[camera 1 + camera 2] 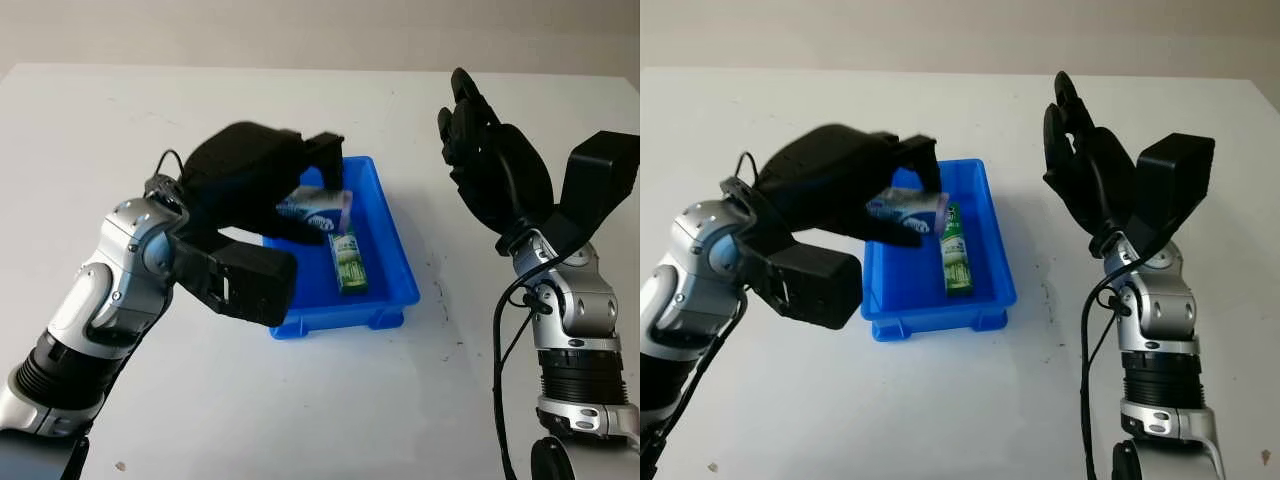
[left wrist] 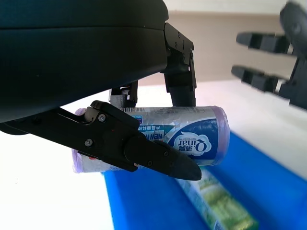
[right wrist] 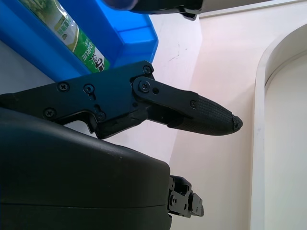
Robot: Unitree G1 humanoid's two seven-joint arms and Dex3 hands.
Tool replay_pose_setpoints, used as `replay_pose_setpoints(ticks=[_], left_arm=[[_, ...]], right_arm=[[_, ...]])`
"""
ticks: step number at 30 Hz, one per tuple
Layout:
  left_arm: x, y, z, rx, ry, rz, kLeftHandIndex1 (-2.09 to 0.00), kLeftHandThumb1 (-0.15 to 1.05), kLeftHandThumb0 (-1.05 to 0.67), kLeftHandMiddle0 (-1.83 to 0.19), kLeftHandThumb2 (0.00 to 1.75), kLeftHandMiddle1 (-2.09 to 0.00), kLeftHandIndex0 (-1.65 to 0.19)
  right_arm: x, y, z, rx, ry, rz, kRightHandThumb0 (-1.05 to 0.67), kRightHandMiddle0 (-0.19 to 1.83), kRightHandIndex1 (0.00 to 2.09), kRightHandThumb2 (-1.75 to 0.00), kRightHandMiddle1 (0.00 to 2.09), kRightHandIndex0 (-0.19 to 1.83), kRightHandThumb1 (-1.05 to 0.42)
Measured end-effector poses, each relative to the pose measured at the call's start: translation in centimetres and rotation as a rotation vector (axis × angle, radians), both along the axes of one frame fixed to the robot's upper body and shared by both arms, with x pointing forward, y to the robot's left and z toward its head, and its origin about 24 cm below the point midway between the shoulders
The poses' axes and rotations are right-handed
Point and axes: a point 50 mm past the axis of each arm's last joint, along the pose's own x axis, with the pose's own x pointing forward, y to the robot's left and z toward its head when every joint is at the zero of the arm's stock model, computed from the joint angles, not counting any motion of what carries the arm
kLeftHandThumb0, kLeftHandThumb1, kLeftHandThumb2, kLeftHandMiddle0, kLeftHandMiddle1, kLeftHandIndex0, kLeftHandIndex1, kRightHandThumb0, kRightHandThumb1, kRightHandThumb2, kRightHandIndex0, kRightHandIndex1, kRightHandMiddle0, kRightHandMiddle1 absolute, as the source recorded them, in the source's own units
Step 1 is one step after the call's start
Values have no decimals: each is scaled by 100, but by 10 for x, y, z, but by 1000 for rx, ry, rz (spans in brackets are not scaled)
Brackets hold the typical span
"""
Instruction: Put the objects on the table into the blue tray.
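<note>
My left hand (image 1: 300, 200) hangs over the blue tray (image 1: 395, 265), shut on a pale purple roll with a blue and white label (image 2: 192, 136). The same roll (image 1: 905, 210) shows between the black fingers, above the tray's left part. A green and white tube (image 1: 349, 262) lies lengthwise inside the tray, toward its right wall, and reappears below the roll as the green tube (image 2: 218, 203). My right hand (image 1: 480, 150) is raised to the right of the tray, open and holding nothing.
The tray stands near the middle of a white table (image 1: 300, 400). A pale rounded edge (image 3: 259, 96) stands beyond the table, apart from it.
</note>
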Motion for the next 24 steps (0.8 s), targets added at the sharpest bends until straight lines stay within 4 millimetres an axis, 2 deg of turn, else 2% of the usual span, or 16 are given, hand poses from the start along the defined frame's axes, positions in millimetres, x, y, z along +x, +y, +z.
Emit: replay_pose_setpoints(ticks=[1, 2, 5, 7, 9, 11, 13, 17, 24], left_arm=[[0, 0, -1, 5, 1, -3, -179, 105, -43, -70, 19, -209, -19], [0, -1, -1, 11, 4, -6, -174, 105, -44, -61, 21, -209, -13], [1, -1, -4, 24, 24, -11, -131, 105, -50, -29, 25, -201, 3], [2, 0, -6, 23, 49, -15, -104, 105, -52, -17, 26, -189, 5], [3, 0, -8, 18, 77, -24, -79, 105, -54, -8, 26, -128, 5], [3, 0, -9, 5, 105, -43, -62, 105, -54, -16, 26, -55, 5], [3, 0, -10, -16, 132, -64, -54, 105, -54, -17, 24, -26, 6], [3, 2, -8, -81, 156, -104, -46, 105, -57, -10, 23, -9, 10], [3, 3, -6, -121, 167, -133, -38, 105, -61, -2, 31, -4, 13]], right_arm=[[0, 0, 0, 0, 0, 0, -69, -19, 0, -70, 0, -19, -105], [0, 0, 0, 0, 0, 0, -69, -19, 0, -70, 0, -19, -105], [0, 0, 0, 0, 0, 4, -69, -19, 0, -70, 0, -19, -105], [0, 0, 0, 0, 0, 6, -69, -19, 0, -70, 0, -19, -105], [0, 0, 0, 0, 0, 7, -69, -19, 0, -70, 0, -19, -105], [0, 0, 0, 1, -1, 6, -70, -19, 0, -69, 0, -19, -105], [0, 0, 0, 1, -1, 5, -70, -19, 0, -70, 0, -19, -105], [0, 0, 0, 1, -1, 5, -70, -19, 0, -69, 0, -19, -105], [0, 0, 0, 4, -1, 6, -70, -19, 0, -70, 0, -19, -105]])
